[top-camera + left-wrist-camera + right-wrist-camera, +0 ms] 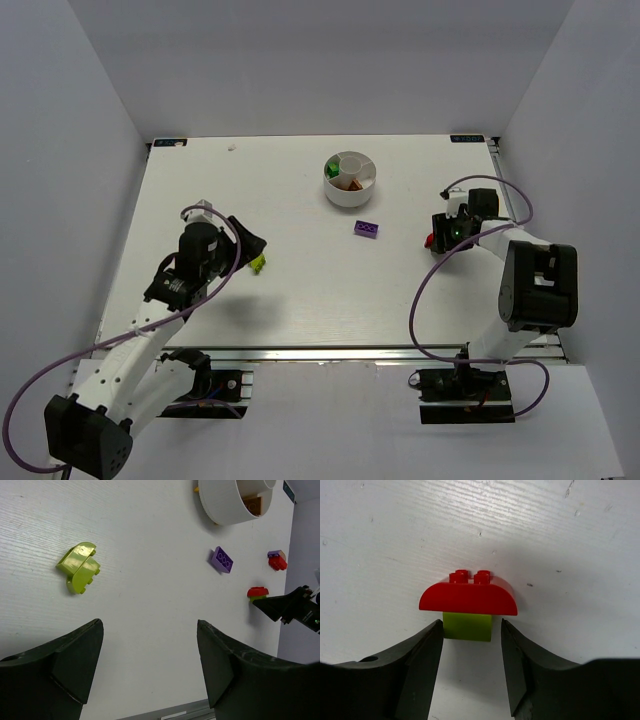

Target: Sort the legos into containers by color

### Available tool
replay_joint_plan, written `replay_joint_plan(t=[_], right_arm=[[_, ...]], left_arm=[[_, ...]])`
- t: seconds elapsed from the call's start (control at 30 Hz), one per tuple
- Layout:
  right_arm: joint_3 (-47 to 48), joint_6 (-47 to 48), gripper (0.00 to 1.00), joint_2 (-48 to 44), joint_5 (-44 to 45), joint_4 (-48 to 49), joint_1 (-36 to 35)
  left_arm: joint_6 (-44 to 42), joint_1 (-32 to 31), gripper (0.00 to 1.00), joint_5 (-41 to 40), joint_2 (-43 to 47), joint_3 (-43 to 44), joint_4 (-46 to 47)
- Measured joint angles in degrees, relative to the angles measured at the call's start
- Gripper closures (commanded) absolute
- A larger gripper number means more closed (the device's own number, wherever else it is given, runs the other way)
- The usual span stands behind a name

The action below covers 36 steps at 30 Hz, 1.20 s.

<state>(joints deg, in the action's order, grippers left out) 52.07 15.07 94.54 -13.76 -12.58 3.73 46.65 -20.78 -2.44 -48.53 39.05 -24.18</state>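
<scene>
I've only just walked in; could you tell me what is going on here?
Two arms are sorting lego bricks by colour into a divided white dish, which holds a green brick and an orange brick. The right gripper is down at a red brick stacked on a yellow-green block, its jaws either side and not yet shut on it. The left gripper hangs open near a loose yellow-green brick. A purple brick lies by the dish.

No text, brand, number or sign can be read in any view: the label-like things include two small dark tags at the upper-left (168, 142) and upper-right (466, 137) corners of the desk (300, 290), both too small to make out.
</scene>
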Motion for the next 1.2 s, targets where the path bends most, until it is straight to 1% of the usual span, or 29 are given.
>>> replay_joint_plan(t=[0.07, 0.13, 0.17, 0.23, 0.27, 0.33, 0.37, 0.43, 0.47, 0.5, 0.6, 0.73, 0.8, 0.9, 1.0, 1.1, 1.2], right_arm=[[0.39, 0.15, 0.46, 0.48, -0.02, 0.7, 0.0], [1.03, 0.35, 0.49, 1.25, -0.04, 1.05, 0.0], [1.29, 0.46, 0.53, 1.62, -0.04, 1.22, 0.0], [1.92, 0.68, 0.56, 2.54, -0.07, 1.29, 0.0], [2.12, 0.83, 0.6, 2.84, -0.13, 1.36, 0.0], [2.45, 1.22, 0.64, 2.97, -0.22, 1.79, 0.0], [2.49, 1.55, 0.7, 3.02, -0.31, 1.99, 0.0], [2.49, 2.1, 0.77, 3.02, -0.57, 2.08, 0.0], [2.49, 2.36, 0.84, 3.02, -0.79, 2.1, 0.0], [2.49, 2.69, 0.87, 3.02, -1.18, 2.1, 0.02], [2.4, 4.04, 0.93, 2.56, -2.95, 2.1, 0.0], [1.81, 6.97, 1.0, -1.88, -9.16, 1.29, -0.28], [1.57, 8.76, 1.0, -5.57, -13.07, 0.28, -0.87], [0.96, 11.41, 1.0, -12.02, -17.99, -0.17, -4.04], [-0.57, 12.72, 1.0, -17.7, -20.57, -0.13, -10.32], [-1.81, 12.72, 1.0, -21.49, -22.16, -0.66, -16.81], [-1.97, 11.67, 1.0, -23.08, -23.1, -0.96, -20.26]], left_arm=[[0.17, 0.0, 0.15, 0.81, -0.24, 0.0, 0.59], [0.31, 0.0, 0.15, 2.12, -0.57, -0.02, 1.49], [0.35, 0.0, 0.15, 2.82, -0.76, -0.07, 2.21], [0.42, 0.0, 0.15, 4.61, -1.05, -0.17, 3.72], [0.57, 0.0, 0.15, 5.44, -1.14, -0.26, 4.63], [1.01, 0.0, 0.15, 7.74, -1.44, -0.66, 7.15], [1.46, 0.0, 0.15, 8.85, -1.64, -0.94, 8.57], [2.4, 0.0, 0.16, 11.1, -2.19, -1.53, 11.15], [3.13, 0.0, 0.16, 12.22, -2.56, -1.97, 12.96], [4.15, 0.0, 0.17, 13.73, -3.13, -2.4, 15.08], [6.47, 0.0, 0.17, 16.61, -5.05, -2.97, 19.89], [9.29, -0.39, 0.17, 21.07, -9.33, -3.02, 28.15], [10.43, -1.46, 0.17, 22.95, -11.87, -2.99, 32.24], [11.87, -4.5, 0.18, 25.64, -16.87, -2.58, 36.76], [13.29, -7.34, 0.19, 27.71, -21.92, -1.25, 40.02], [14.29, -9.31, 0.19, 29.24, -25.44, 0.48, 42.45], [14.78, -10.32, 0.19, 30.27, -28.2, 3.13, 43.82]])
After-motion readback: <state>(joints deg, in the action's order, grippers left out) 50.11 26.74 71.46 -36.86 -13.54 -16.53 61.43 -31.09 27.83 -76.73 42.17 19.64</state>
